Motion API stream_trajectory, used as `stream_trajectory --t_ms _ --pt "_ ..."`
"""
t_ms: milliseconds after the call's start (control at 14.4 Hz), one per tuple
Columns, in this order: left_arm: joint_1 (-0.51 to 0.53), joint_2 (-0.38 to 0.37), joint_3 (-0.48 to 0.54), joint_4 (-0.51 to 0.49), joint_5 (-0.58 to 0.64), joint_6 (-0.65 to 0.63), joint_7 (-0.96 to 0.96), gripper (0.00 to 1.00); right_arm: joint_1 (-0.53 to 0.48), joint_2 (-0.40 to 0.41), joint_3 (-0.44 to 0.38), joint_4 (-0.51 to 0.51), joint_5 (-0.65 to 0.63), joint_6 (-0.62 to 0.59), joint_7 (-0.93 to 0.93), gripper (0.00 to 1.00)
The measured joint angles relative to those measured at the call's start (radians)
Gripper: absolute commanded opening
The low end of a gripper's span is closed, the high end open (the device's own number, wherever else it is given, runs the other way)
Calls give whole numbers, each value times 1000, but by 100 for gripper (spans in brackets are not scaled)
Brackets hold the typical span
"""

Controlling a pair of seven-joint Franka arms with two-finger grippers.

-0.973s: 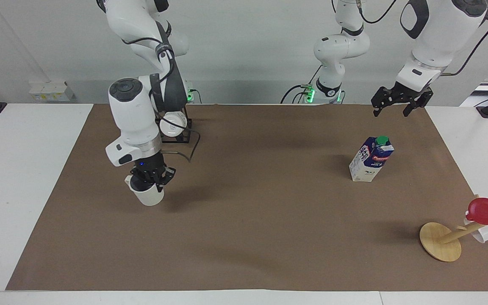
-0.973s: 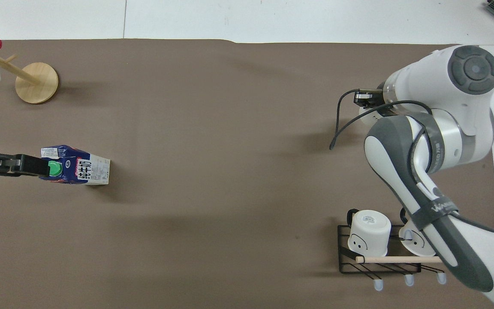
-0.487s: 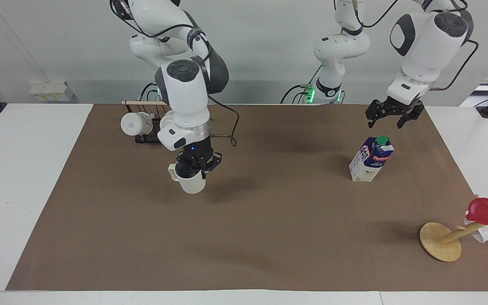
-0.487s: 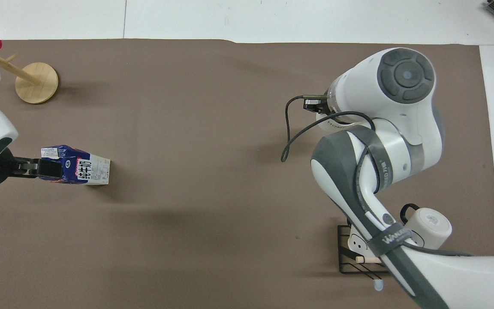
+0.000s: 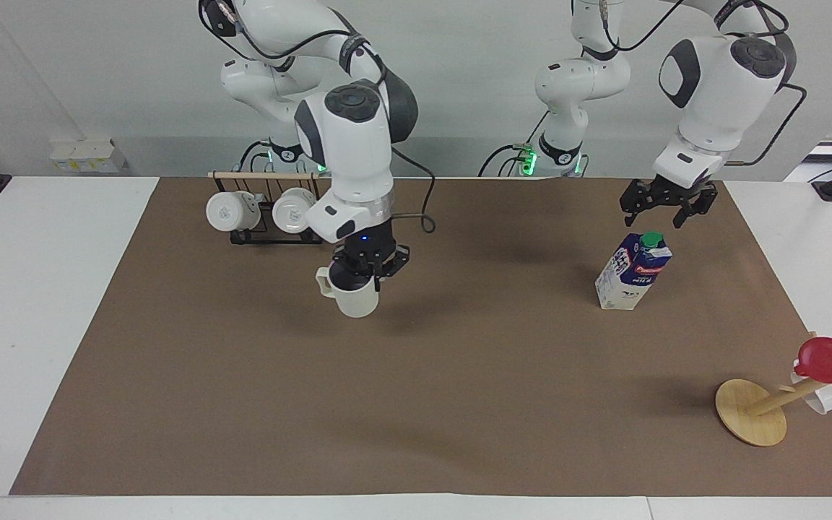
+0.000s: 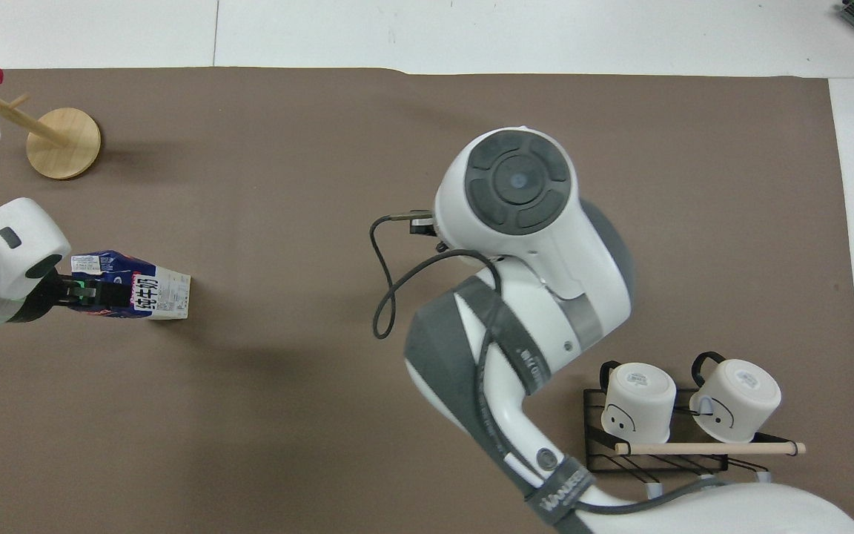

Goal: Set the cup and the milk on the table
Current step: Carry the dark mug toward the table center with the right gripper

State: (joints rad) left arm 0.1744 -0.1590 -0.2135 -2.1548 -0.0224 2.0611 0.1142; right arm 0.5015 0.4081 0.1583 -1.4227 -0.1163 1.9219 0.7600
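- The cup [image 5: 355,295] hangs upright above the surface [image 5: 459,375], mid-paper, your right gripper [image 5: 367,269] with its fingers clenched on the rim; not yet set down
- The milk [image 5: 633,270] stands on the paper, your left gripper [image 5: 662,205] just above its cap, fingers spread, not gripping

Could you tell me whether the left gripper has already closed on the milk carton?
No: in the facing view the left gripper hangs open just above the green cap of the milk, which stands free on the table.
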Motion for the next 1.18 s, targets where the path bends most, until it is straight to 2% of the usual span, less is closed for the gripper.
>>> stream_trajectory --t_ms 278,487,904,1182 --pt "1 7 0 -1 0 12 27 100 83 76 -1 40 0 0 91 0" --pt "1 19 1 -1 0 27 40 83 134 134 -3 66 -3 4 135 0" --pt "2 26 2 -1 0 35 43 67 181 190 -3 64 -65 87 195 0" --pt "2 26 2 -1 0 38 44 57 181 201 -5 14 -72 140 195 0"
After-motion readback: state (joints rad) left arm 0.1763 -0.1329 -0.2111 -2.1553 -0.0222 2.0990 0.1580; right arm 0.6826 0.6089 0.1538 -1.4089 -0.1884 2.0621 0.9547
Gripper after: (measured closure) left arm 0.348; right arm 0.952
